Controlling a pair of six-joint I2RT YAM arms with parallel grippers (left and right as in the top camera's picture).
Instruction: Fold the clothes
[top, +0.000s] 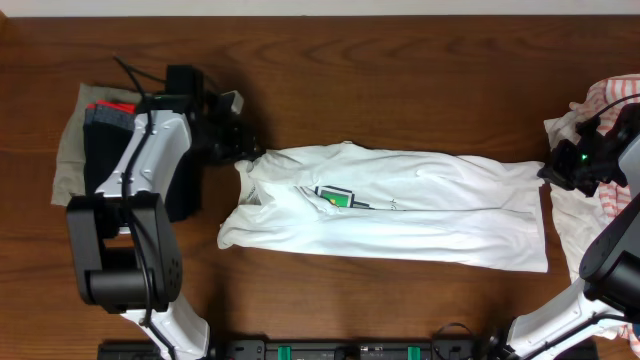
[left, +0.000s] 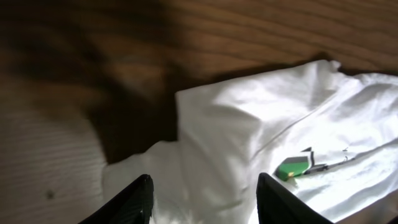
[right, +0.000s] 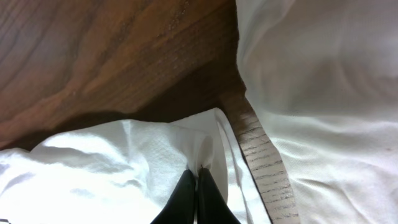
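Observation:
The clothes in play are a white shirt (top: 400, 210) with a green-and-black chest print (top: 338, 196), lying as a long band across the table's middle. My left gripper (top: 240, 148) hovers at its left end, open. In the left wrist view its fingers (left: 140, 196) straddle white fabric (left: 224, 137) without pinching it, and the print (left: 295, 167) lies to the right. My right gripper (top: 552, 172) sits at the shirt's right end. In the right wrist view it (right: 198, 169) is shut on a raised fold of the shirt's edge (right: 208, 146).
A stack of dark and grey garments (top: 100, 150) with a red piece lies under the left arm. At the right edge there is a heap with a white orange-striped garment (top: 612, 95) and more white cloth (top: 570, 230). Wooden table (top: 400, 90) around.

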